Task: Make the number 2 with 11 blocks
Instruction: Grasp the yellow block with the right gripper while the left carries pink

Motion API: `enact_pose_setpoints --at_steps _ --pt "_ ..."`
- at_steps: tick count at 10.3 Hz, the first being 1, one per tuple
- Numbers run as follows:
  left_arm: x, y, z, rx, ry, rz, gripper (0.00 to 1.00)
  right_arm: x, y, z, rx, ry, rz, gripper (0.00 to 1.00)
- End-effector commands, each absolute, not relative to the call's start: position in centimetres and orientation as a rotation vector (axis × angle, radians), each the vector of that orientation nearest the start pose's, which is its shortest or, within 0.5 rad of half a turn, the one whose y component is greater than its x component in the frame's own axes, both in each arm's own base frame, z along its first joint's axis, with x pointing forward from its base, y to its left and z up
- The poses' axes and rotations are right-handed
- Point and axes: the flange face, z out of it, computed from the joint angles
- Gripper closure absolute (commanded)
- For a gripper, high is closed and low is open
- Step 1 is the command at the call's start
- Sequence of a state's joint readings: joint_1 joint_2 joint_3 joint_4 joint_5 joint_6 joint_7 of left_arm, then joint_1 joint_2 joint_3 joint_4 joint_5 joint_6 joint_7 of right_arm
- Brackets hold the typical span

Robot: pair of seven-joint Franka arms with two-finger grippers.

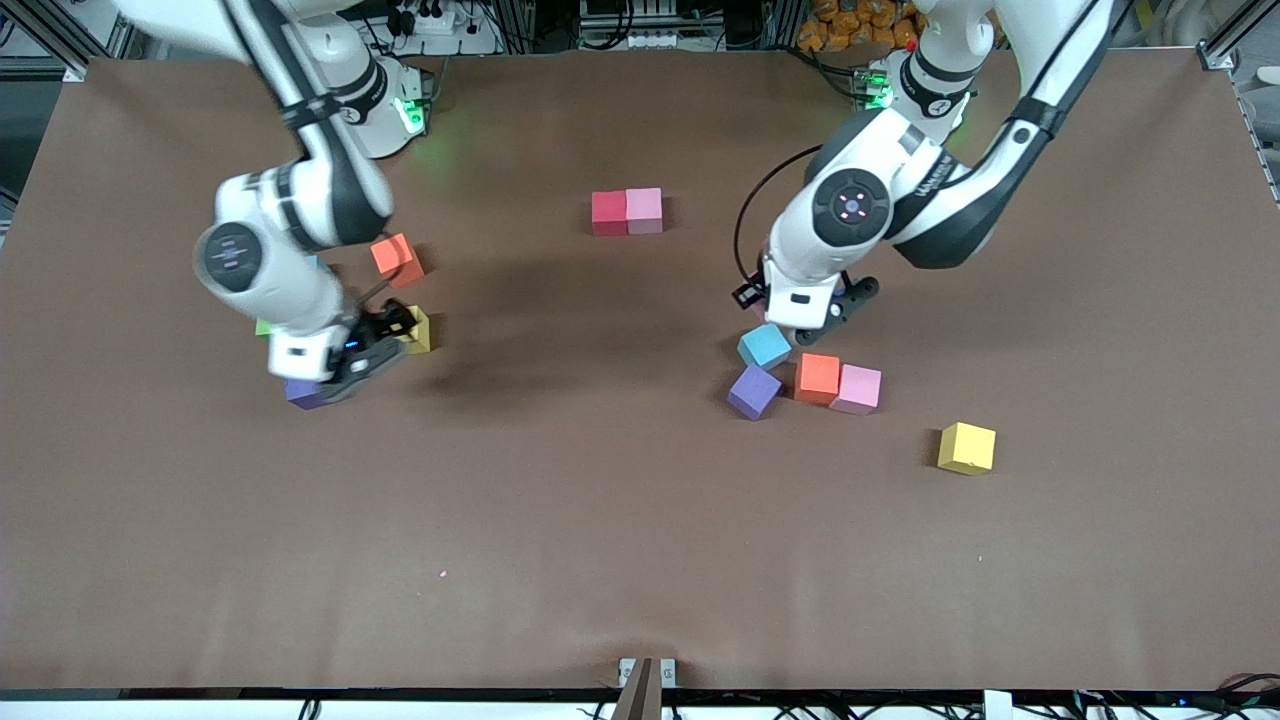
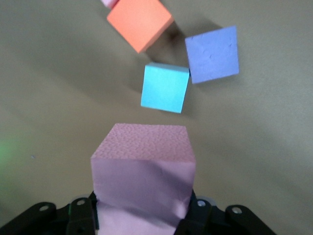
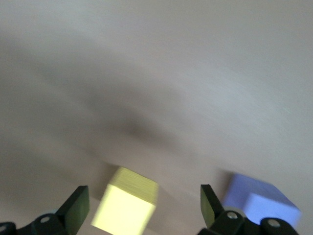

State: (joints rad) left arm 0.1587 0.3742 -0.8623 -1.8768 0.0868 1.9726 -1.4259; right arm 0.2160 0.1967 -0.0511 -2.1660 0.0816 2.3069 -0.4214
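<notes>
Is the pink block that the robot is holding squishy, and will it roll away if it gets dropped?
Probably a bit squishy: the pink block has a grainy, foam-like top, and its side looks dented where the left hand pinches it. It likely weighs little for its size. It shouldn't roll, since its faces are flat, though it might bounce or tumble once.

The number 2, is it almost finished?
Not nearly. A red block and a pink block sit touching, side by side. The left hand is shut on another pink block, over the light blue block. The right hand is open over a yellow block. The remaining blocks still lie scattered.
</notes>
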Motion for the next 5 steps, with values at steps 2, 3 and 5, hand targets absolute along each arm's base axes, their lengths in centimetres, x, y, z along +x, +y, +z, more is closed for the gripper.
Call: enact_pose_setpoints --at_steps 2,3,5 --pt "44.6 -38.8 34.3 -2.856 -1.21 0.395 0.47 53.4 8.8 28.6 -3.042 -0.452 0.132 0.0" --pt "43.9 -39.4 33.2 -2.83 -1.275 0.403 0.49 53.2 8.6 27.9 -3.049 -0.414 0.135 0.0" --pt "41.4 -41.0 31.5 -2.773 -1.413 0.395 0.5 51.9 8.9 26.4 -3.063 -0.341 0.148 0.0"
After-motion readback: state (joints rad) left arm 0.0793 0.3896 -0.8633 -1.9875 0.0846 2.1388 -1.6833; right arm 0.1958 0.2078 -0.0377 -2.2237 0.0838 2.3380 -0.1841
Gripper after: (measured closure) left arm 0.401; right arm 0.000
